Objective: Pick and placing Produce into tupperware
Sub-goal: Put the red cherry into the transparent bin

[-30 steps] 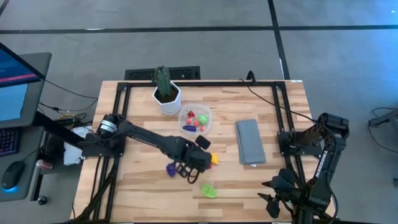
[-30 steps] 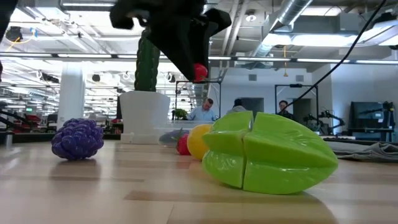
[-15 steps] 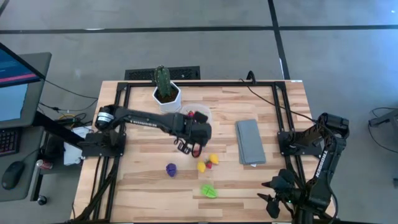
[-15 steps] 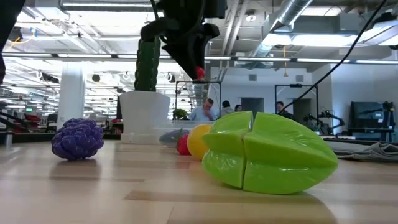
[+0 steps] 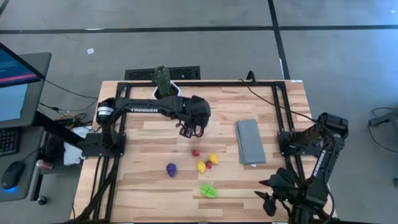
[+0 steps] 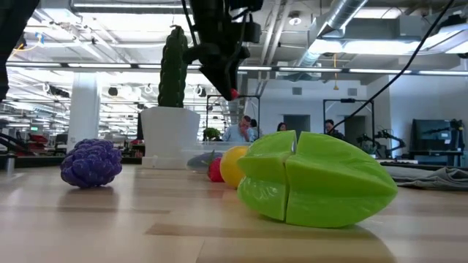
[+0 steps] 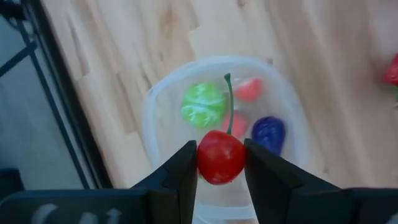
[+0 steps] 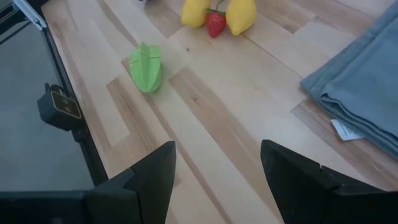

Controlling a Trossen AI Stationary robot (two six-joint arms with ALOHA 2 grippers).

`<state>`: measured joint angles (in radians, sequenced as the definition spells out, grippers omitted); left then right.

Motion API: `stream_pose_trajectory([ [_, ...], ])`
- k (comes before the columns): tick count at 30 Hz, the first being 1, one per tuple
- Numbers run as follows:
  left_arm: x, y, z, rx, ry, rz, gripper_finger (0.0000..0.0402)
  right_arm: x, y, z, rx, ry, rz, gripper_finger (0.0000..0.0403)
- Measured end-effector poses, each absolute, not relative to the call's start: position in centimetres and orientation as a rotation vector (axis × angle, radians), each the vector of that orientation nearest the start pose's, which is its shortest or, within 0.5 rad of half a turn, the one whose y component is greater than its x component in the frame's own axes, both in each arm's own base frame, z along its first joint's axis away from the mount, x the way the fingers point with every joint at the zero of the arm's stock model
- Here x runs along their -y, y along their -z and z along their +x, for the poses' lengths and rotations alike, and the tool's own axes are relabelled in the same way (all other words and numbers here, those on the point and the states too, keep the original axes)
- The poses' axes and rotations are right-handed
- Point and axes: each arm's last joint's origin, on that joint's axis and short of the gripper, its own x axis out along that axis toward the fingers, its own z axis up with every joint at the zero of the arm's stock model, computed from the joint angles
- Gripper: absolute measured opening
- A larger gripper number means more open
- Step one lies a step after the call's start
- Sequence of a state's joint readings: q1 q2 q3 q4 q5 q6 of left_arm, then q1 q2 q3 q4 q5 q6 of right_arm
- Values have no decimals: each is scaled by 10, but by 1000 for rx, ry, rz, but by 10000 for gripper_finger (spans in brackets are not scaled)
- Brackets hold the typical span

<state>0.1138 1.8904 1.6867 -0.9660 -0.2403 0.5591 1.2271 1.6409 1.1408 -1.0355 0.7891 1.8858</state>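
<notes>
A light wooden slatted table (image 5: 261, 106) fills the overhead view, with a dark robot arm at each side. The left arm reaches across to the far middle of the table, beside a tall green cactus in a white hexagonal pot (image 5: 163, 82). A flat grey folded cloth (image 5: 250, 141) lies toward the right. The right pincer (image 8: 214, 180) waits over the near right corner, its fingers spread apart and grasping nothing. The left pincer (image 7: 221, 171) hangs directly above a small round clear plastic container (image 7: 168, 102), clenched on a tiny red toy cherry with a green stem (image 7: 221, 155). Inside the container lie a green piece (image 7: 203, 105), a pink piece (image 7: 250, 88) and a dark blue piece (image 7: 268, 132). On the open table sit a purple toy grape cluster (image 5: 171, 169), a yellow fruit (image 5: 201, 166), and a bright green star-shaped fruit (image 5: 209, 191).
</notes>
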Motion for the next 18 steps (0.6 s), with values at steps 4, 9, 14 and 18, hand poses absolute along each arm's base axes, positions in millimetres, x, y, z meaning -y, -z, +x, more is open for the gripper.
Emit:
stream_pose_trajectory([
  [4, -68, -275, 387, -1233, 8, 526, 105, -260, -214, 118, -713, 443, 468, 260],
  [9, -86, -276, 388, -1195, -18, 486, 105, -259, -214, 121, -710, 452, 467, 260],
  [14, -99, -272, 385, -1188, -27, 461, 105, -258, -214, 122, -706, 458, 468, 260],
  [18, -105, -262, 382, -1208, -28, 438, 105, -258, -214, 124, -703, 466, 478, 260],
])
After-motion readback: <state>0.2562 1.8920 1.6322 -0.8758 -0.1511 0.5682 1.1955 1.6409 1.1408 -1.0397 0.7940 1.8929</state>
